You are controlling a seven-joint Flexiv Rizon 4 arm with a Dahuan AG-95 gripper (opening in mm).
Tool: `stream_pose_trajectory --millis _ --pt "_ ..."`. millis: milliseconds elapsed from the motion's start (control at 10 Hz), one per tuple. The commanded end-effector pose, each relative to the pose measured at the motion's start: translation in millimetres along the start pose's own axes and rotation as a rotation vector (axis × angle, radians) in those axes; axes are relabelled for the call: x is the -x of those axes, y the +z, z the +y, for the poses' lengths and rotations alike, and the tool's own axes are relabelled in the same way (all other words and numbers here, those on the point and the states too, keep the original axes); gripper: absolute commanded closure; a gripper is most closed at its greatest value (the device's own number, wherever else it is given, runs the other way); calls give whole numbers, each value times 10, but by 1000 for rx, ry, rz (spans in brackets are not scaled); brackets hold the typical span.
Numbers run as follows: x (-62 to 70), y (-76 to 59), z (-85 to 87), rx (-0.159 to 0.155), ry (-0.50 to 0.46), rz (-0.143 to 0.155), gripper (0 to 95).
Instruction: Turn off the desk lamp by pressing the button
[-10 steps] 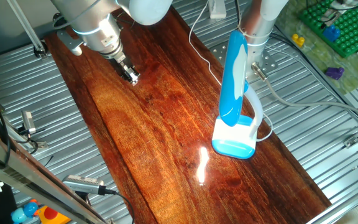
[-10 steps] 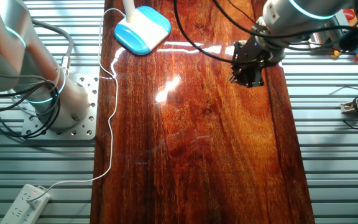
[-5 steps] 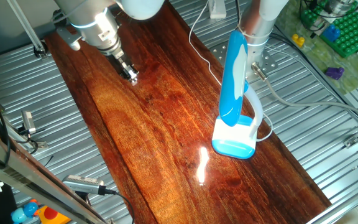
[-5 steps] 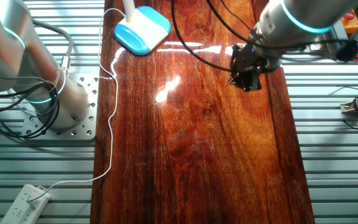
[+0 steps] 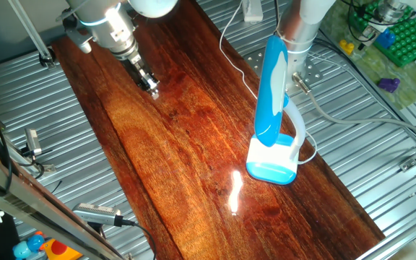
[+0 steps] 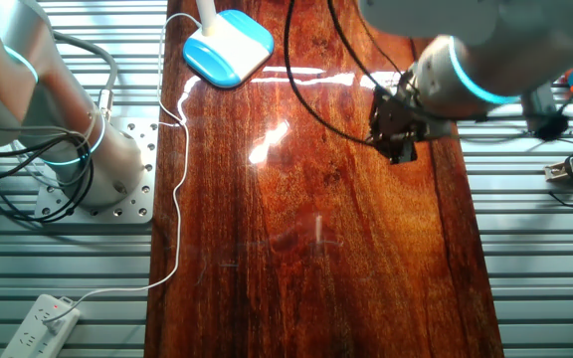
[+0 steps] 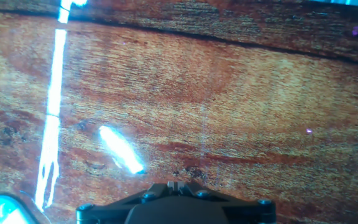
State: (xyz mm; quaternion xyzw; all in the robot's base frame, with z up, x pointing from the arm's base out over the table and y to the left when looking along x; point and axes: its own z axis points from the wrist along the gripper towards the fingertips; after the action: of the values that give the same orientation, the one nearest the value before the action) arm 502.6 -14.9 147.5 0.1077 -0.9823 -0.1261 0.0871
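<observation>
The desk lamp stands on the wooden board, with its long blue head (image 5: 271, 87) over its white, blue-rimmed base (image 5: 273, 165). The base also shows in the other fixed view (image 6: 229, 45), and one corner of it shows in the hand view (image 7: 2, 208). I cannot make out the button in any view. The lamp's light reflects off the board (image 5: 233, 191). My gripper (image 5: 150, 85) hangs over the far part of the board, well away from the lamp. It also shows in the other fixed view (image 6: 398, 144). In the hand view the fingertips (image 7: 174, 185) touch, with nothing between them.
A white cord (image 6: 177, 199) runs from the lamp along the board's edge to a power strip (image 6: 40, 320). A second arm's base (image 6: 97, 169) stands beside the board. A green brick plate (image 5: 396, 29) lies beyond, and metal tools (image 5: 100, 213) lie on, the ribbed metal table.
The arm's wrist has swung and changed its pose. The gripper tip has stayed almost in the same spot over the board. The lamp has not moved.
</observation>
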Motion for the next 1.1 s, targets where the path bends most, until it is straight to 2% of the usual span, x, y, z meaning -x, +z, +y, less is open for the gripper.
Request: stream_pose_trajectory --millis 100,500,900,1100 --pt "12 37 -23 59 26 -11 950" --pt "18 112 54 94 82 -19 950" --pt "32 147 59 138 97 -22 950" --pt "31 151 58 138 91 -19 950"
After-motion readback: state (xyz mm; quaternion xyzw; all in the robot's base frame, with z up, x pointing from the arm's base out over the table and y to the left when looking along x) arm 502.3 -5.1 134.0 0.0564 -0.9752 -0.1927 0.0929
